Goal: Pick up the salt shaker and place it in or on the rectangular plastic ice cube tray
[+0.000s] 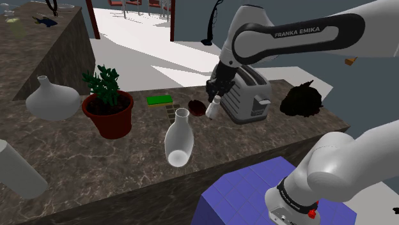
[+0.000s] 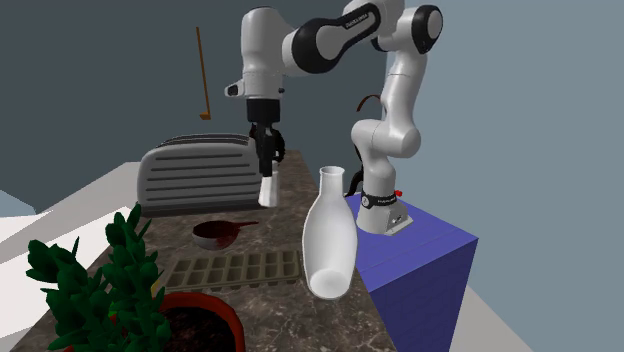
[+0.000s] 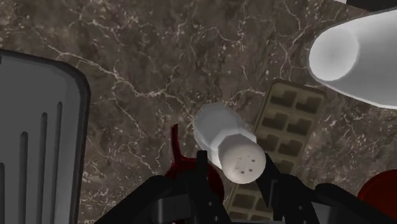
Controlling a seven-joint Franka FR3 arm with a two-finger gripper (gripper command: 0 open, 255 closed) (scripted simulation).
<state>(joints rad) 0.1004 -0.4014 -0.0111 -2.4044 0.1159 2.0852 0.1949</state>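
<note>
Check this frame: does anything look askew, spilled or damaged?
The salt shaker sits askew in the gripper: clasped near its cap, its body slants off to one side instead of hanging straight. Nothing looks spilled or damaged.

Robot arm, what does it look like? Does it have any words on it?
The arm is fat, rounded white tubes with dark joints. One dark band says FRANKA EMIKA in white letters. Its gripper is all black with two fingers, and a small red part sits near the base.
</note>
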